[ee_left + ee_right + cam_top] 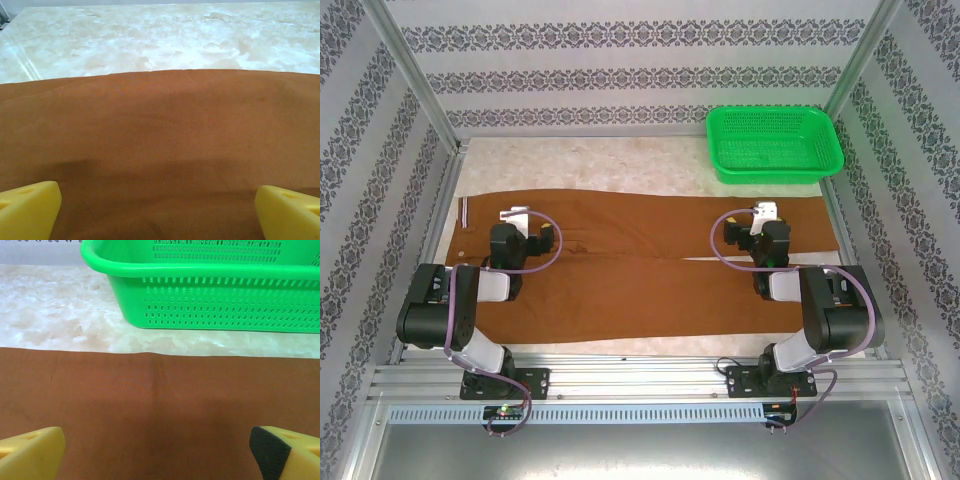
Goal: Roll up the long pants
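1. While both arms are stretched out over the cloth, the long pants are seen spread flat across the desk. In the top view the pale waistband edge is laid toward 9 o'clock and the leg ends toward 3 o'clock.
2. The two legs are laid side by side, one toward 12 o'clock and one toward 6 o'clock.
3. The left claw is poised over the 12 o'clock leg near the waist. Its yellow fingers are spread wide apart, and nothing is gripped between them.
4. The right claw is poised over the same leg nearer the 3 o'clock end. It too is spread wide and empty, with only brown cloth seen between its fingers.
5. Neither claw's fingertips touch the cloth.
6. A green basket is set on the desk at 1 o'clock, just past the far edge of the pants, with a strip of bare desk between them.
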`<state>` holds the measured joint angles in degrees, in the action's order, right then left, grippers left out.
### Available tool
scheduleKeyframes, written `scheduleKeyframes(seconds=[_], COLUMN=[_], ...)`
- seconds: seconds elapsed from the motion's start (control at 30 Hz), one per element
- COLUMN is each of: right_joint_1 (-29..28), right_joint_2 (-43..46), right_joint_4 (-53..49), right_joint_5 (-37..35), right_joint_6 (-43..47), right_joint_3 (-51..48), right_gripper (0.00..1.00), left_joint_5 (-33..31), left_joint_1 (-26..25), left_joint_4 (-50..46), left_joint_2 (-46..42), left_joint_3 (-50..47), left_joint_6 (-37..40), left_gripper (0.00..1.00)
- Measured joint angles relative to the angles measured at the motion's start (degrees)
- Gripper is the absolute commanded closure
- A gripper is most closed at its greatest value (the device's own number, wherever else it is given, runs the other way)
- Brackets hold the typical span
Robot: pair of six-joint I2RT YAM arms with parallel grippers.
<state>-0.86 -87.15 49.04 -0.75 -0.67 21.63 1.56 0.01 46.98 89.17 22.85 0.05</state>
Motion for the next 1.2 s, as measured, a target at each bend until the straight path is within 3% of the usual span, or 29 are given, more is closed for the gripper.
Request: scheduleKeyframes(seconds=[1.07, 1.2], right_joint_1=[-0.04, -0.09], right_joint_2=[0.0, 1.75], right_joint_4=[-0.83, -4.35], right_joint_5=[-2.69, -4.46], right_joint_6=[-0.7, -1.11], right_joint_3=[0.09, 1.01], right_gripper=[0.02, 0.02], left_joint_5=[1.05, 0.04], left_joint_1=[0.11, 0.09], left_joint_4=[0.0, -7.8], left_joint_2=[0.0, -1.25], left_joint_3=[0.0, 3.13], left_joint_6=[0.0, -0.24], left_gripper=[0.0, 0.0])
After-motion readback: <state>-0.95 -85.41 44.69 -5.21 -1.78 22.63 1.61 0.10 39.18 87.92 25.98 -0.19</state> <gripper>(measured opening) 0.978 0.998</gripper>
